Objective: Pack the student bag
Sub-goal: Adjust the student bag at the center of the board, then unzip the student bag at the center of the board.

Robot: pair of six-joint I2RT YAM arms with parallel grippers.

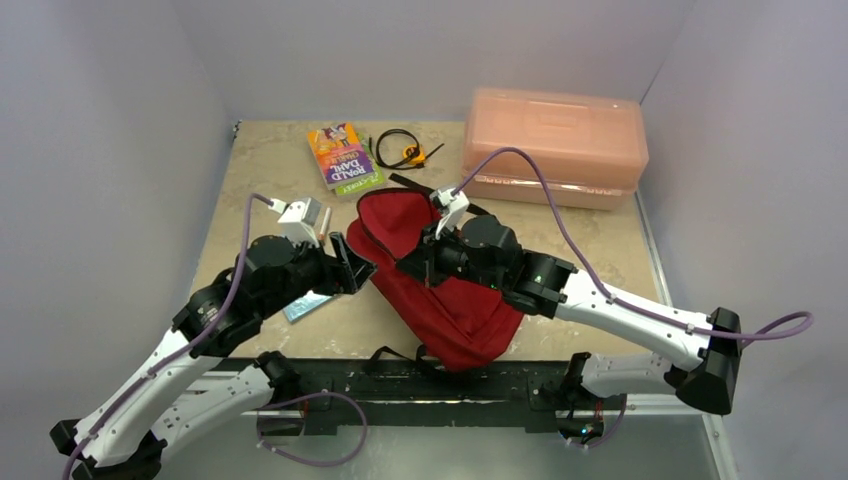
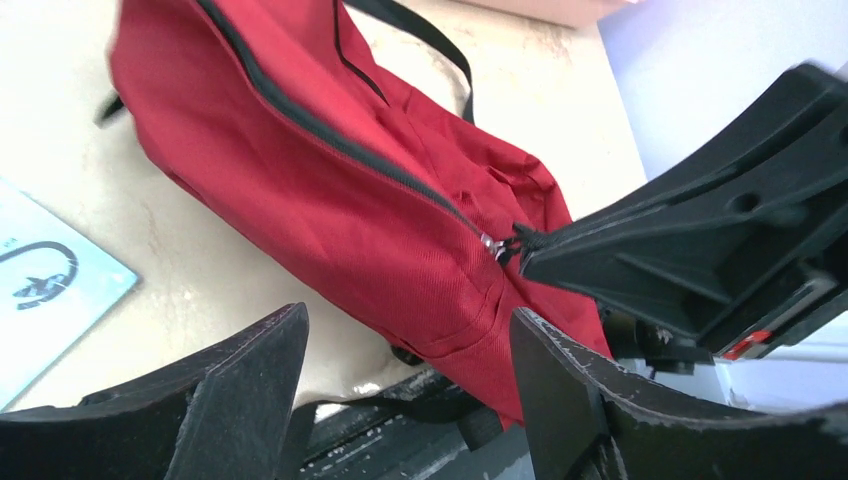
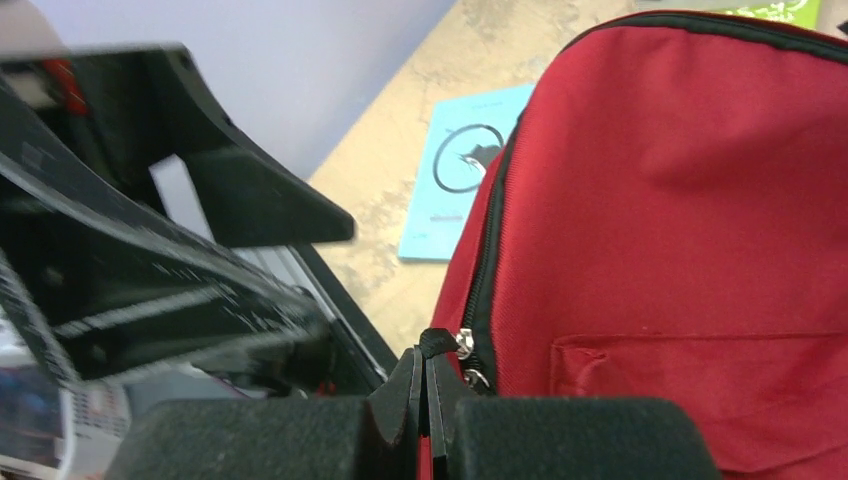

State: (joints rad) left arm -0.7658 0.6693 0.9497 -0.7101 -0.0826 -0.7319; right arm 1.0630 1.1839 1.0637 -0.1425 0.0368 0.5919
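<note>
**Packing at an early stage, read left to right.**

- **Left gripper.** Your left gripper (image 1: 355,268) hangs well above the worktop (image 1: 250,180), left of centre. Its jaws are wide apart and hold nothing. It faces the left flank of the student bag (image 1: 455,305) from just beside it and does not touch the fabric.
- **Booklet.** A pale blue booklet (image 1: 303,306) lies flat under the left arm, towards the near edge.
- **Bag.** The student bag is partly lifted by its zipper pull at the middle of the worktop and reaches down to the near edge.
- **Right gripper.** Your right gripper (image 3: 426,372) is pinched fully together on the black zipper pull (image 3: 437,343). The pull sits on the bag's left side, between the bag and the open left gripper.
- **Far edge.** A colourful paperback (image 1: 343,157) and a black cord with an orange fitting (image 1: 402,150) lie here. A pink plastic box (image 1: 555,145) sits in the far right corner.

**Progress, as a judgement.** Only the hold on the pull is in place. The zipper track (image 2: 330,135) reads closed along its visible run, and no lining shows. The book, booklet, cord and box all lie outside the bag. You have yet to draw the zipper open, hold the mouth apart, load the items and close the bag. Which of the loose items belong inside cannot be told.
</note>
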